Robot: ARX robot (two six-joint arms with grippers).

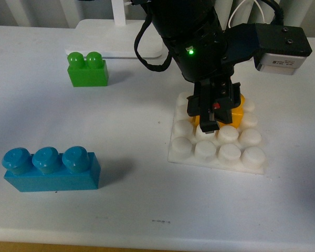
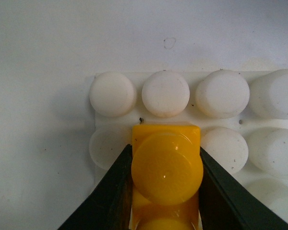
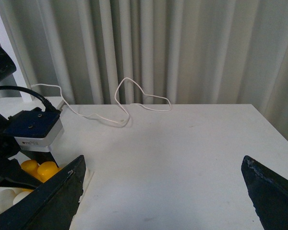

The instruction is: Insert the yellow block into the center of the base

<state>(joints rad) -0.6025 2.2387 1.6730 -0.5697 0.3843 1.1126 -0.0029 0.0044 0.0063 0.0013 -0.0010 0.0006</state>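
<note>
Your yellow block (image 2: 167,175) sits over the middle of the base (image 1: 216,157), pinched from both sides by the left gripper (image 2: 165,191); its dark fingers (image 2: 113,191) press against the block's two flanks, as the left wrist view shows plainly. From the front view the block shows as an orange-yellow patch behind the gripper, among the inner studs of the white plate, with a full row of studs free in front of it and studs free to either side. So you can judge the carrying part as done and the placing as nearly done: the block is over the center studs, but you cannot tell from these views whether it is pressed fully down and locked or only resting on the stud tops. What seems left is a firm push down, if needed, then letting go and lifting clear. The base holds nothing else but this block; its other studs are bare. The right gripper (image 3: 161,191) hangs apart over the table (image 3: 173,143), with its fingers spread wide and nothing between them. Further out, the green brick (image 1: 87,70) stands well apart to the left rear, near the white lamp stand (image 1: 118,39), and the blue brick (image 1: 51,169) lies at the left front, both untouched by either arm. A thin white cable (image 3: 129,103) lies across the far side of the table before the curtains (image 3: 158,48).
</note>
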